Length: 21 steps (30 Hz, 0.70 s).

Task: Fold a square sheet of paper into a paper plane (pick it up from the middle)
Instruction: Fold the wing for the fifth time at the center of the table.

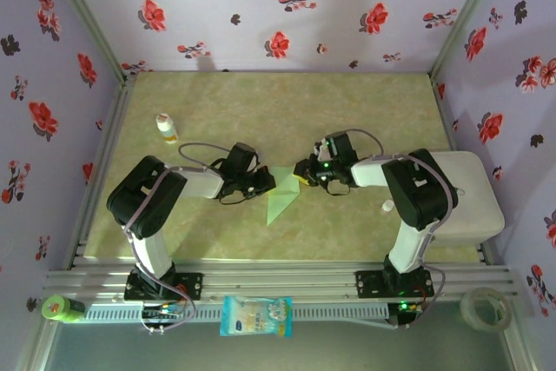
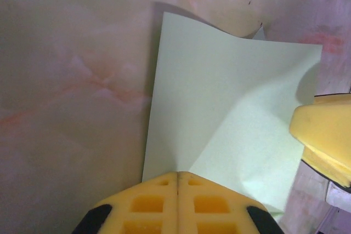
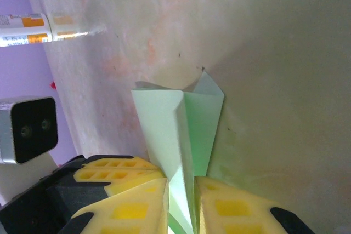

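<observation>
The square sheet of paper (image 1: 280, 194) is pale mint green, partly folded, and lies mid-table as a pointed shape between both grippers. My left gripper (image 1: 263, 182) is at its left corner. In the left wrist view the yellow fingers (image 2: 178, 176) are pressed together on the edge of the sheet of paper (image 2: 219, 113), and a crease runs out from their tips. My right gripper (image 1: 303, 176) meets the sheet from the right. Its fingers (image 3: 181, 204) stand narrowly apart with an upright fold of the paper (image 3: 178, 130) loose between them. The left gripper's fingers (image 3: 118, 169) lie beside that fold.
A small white bottle (image 1: 166, 129) stands at the back left of the mat. A white box (image 1: 473, 197) sits by the right arm with a small white cap (image 1: 387, 207) near it. On the front rail lie a white-and-blue packet (image 1: 256, 315), a green object (image 1: 59, 308) and a tape roll (image 1: 484, 308).
</observation>
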Each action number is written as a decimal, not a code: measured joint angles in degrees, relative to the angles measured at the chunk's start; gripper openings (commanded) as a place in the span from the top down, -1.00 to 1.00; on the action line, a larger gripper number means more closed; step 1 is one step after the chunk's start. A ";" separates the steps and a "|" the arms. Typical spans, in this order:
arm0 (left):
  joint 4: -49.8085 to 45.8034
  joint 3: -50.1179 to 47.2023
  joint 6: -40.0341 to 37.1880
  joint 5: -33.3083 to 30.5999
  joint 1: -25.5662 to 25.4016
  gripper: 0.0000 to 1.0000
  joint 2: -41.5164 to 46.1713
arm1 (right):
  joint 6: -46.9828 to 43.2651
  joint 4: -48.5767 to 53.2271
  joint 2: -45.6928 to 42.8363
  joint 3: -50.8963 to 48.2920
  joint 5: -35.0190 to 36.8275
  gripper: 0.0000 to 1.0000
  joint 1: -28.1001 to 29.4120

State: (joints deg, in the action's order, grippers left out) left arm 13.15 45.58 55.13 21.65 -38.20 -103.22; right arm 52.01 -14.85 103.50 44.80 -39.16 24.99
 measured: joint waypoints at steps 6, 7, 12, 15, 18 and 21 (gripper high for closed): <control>0.00 0.00 0.02 0.02 0.11 0.93 0.00 | -0.07 0.07 0.46 0.00 -0.13 0.57 0.00; 0.00 0.00 0.02 0.02 0.13 0.93 0.00 | -0.20 0.09 0.46 0.00 -0.13 0.57 0.00; 0.00 0.00 0.00 0.20 0.22 0.93 0.00 | -1.29 1.22 0.57 0.00 -0.15 0.58 0.00; 0.07 0.00 0.02 0.22 0.22 0.87 0.00 | -1.46 1.22 1.22 0.00 -0.35 0.65 0.00; 0.63 -0.63 0.00 0.31 0.22 0.78 0.37 | -1.40 1.14 1.40 -0.02 -0.55 0.83 0.00; -0.42 -1.73 -0.59 0.33 0.28 0.63 2.40 | -0.39 0.00 1.40 -0.24 -0.83 0.93 0.00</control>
State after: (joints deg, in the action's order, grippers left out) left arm 12.73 43.86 54.54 21.98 -37.91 -100.82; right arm 51.62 -14.85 104.90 44.56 -39.99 24.99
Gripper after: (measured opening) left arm 0.139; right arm 0.058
